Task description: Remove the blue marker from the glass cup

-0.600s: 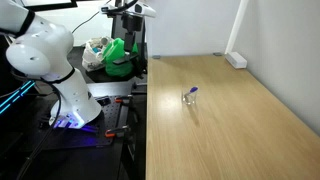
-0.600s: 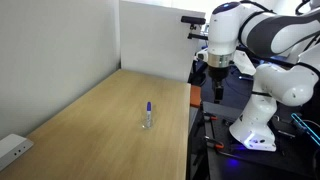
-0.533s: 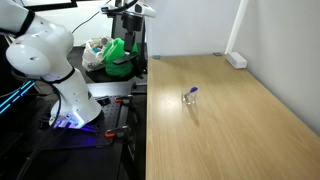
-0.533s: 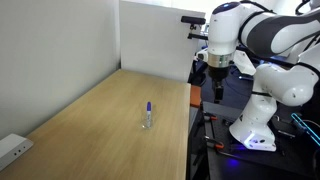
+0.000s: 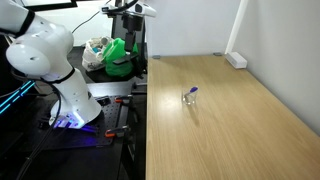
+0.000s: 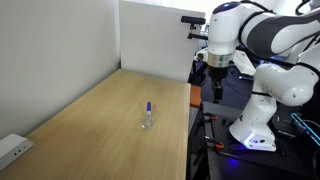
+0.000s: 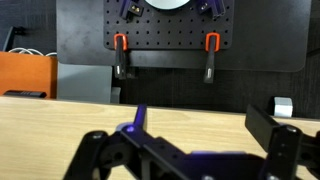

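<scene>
The blue marker (image 5: 192, 91) stands tilted in the small glass cup (image 5: 189, 98) near the middle of the wooden table; both exterior views show them, marker (image 6: 148, 106) in cup (image 6: 147, 121). My gripper (image 6: 216, 88) hangs beyond the table's end on the robot side, well away from the cup. In the wrist view its fingers (image 7: 190, 152) are wide apart and empty, and the marker is out of sight. The cup cannot be made out there.
A white box (image 5: 236, 60) lies at the table's far corner by the wall, also seen in an exterior view (image 6: 12, 150). A green bag (image 5: 118, 55) sits on a cluttered stand beside the robot base. A black pegboard (image 7: 165, 35) and an orange box (image 7: 25, 76) stand beside the table.
</scene>
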Robot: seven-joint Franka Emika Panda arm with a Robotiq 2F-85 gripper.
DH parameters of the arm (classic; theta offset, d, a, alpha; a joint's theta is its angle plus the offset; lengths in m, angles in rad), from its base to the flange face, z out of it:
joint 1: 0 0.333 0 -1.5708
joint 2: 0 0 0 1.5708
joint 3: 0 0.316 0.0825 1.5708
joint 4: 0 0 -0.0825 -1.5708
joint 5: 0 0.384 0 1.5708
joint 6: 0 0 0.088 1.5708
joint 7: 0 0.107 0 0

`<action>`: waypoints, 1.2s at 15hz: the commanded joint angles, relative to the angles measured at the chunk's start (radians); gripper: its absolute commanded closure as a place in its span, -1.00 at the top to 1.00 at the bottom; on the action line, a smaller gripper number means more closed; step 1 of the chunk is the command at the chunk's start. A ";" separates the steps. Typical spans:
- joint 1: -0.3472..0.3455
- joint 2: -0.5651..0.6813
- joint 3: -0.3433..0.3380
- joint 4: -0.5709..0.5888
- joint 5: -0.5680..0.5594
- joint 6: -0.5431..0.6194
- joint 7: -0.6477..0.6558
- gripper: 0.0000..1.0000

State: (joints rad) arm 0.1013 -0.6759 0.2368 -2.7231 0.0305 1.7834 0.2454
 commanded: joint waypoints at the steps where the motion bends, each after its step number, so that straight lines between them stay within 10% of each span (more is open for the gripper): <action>1: 0.011 0.017 0.011 -0.006 -0.029 0.098 0.019 1.00; 7: 0.004 0.056 0.039 -0.036 -0.076 0.342 0.051 1.00; 18: -0.163 0.144 0.259 -0.049 -0.405 0.689 0.566 1.00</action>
State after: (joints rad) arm -0.0044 -0.5633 0.4454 -2.7765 -0.2968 2.4007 0.6858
